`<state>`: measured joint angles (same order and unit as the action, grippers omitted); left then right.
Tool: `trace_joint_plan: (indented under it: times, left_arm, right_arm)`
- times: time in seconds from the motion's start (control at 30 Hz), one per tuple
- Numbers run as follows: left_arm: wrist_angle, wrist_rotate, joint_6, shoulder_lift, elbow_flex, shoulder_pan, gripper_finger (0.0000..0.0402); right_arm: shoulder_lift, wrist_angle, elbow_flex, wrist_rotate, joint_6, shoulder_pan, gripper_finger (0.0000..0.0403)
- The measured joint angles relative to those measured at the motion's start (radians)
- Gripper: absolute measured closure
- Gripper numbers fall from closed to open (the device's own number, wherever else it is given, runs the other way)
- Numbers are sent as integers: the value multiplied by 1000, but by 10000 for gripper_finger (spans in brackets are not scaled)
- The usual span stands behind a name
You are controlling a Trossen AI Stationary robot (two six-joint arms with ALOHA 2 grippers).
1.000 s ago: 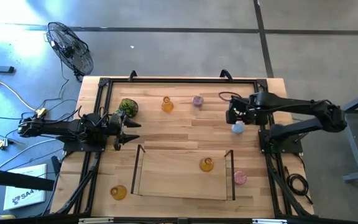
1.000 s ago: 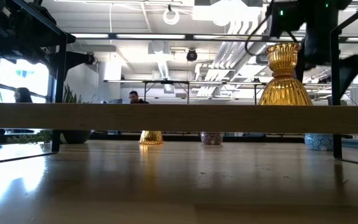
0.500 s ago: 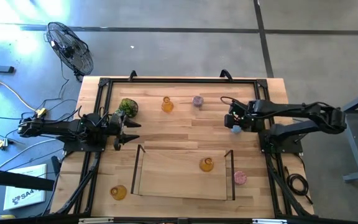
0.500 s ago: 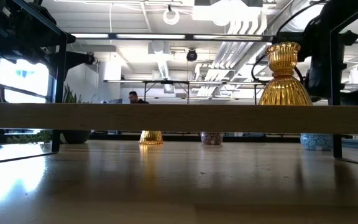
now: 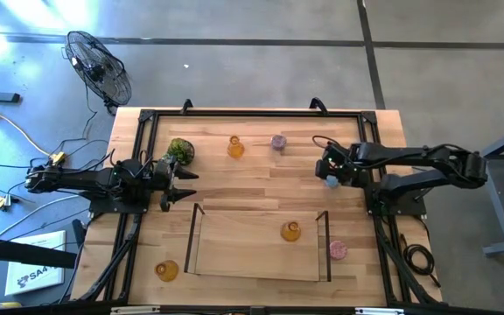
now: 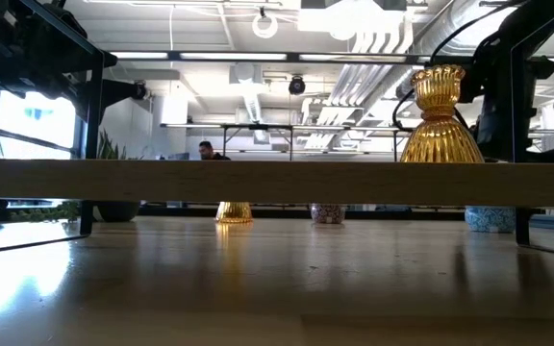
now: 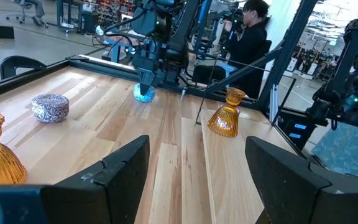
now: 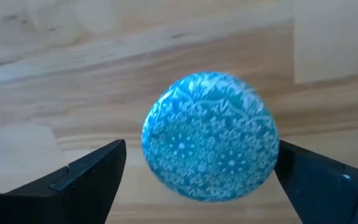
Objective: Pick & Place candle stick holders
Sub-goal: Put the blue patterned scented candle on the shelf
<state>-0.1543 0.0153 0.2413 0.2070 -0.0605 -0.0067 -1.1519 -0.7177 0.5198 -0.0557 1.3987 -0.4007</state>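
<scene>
The light blue round holder [image 8: 210, 135] stands on its base on the table's right part [image 5: 332, 181]. My right gripper [image 8: 202, 146] is open and points down over it, one finger on each side; I see a gap on one side and cannot tell about the other. My left gripper [image 5: 178, 185] is open and empty at the table's left, beside the green mossy ball [image 5: 180, 150]. Amber holders stand at the far middle [image 5: 235, 147], on the shelf [image 5: 290, 231] and at the near left [image 5: 166, 269]. The mauve holder [image 5: 277, 141] and the pink holder [image 5: 338, 250] stand apart.
A raised wooden shelf with open black wire end frames stands at the near middle. A black frame [image 5: 143, 118] runs round the table. A fan [image 5: 100, 66] stands on the floor beyond the far left corner. A person [image 7: 247, 31] shows past the table's right side.
My right gripper has gone down and a little toward the table's near edge, coming over the light blue holder with its fingers on either side. The holder has stayed on the table.
</scene>
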Motion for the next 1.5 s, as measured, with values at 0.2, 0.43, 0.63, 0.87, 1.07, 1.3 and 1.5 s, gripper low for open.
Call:
trace_joint_plan:
  times: [0.2, 0.43, 0.63, 0.87, 1.07, 1.3, 1.5]
  left_arm:
    - [0, 0, 0, 0, 0, 0, 140]
    - [0, 0, 0, 0, 0, 0, 140]
    - [0, 0, 0, 0, 0, 0, 140]
    - [0, 0, 0, 0, 0, 0, 140]
    - [0, 0, 0, 0, 0, 0, 140]
    - [0, 0, 0, 0, 0, 0, 140]
    - [0, 0, 0, 0, 0, 0, 140]
  right_arm:
    - [-36, 1, 0, 29, 0, 0, 67]
    - [-77, 2, 6, 31, -27, 2, 115]
    - [-41, -48, 34, 71, -67, 8, 115]
    - [35, -206, 168, 171, -76, 41, 115]
    - [84, -319, 345, 232, -81, 131, 115]
    - [93, -411, 609, 305, -170, 266, 115]
    - [84, -224, 690, 316, -374, 427, 115]
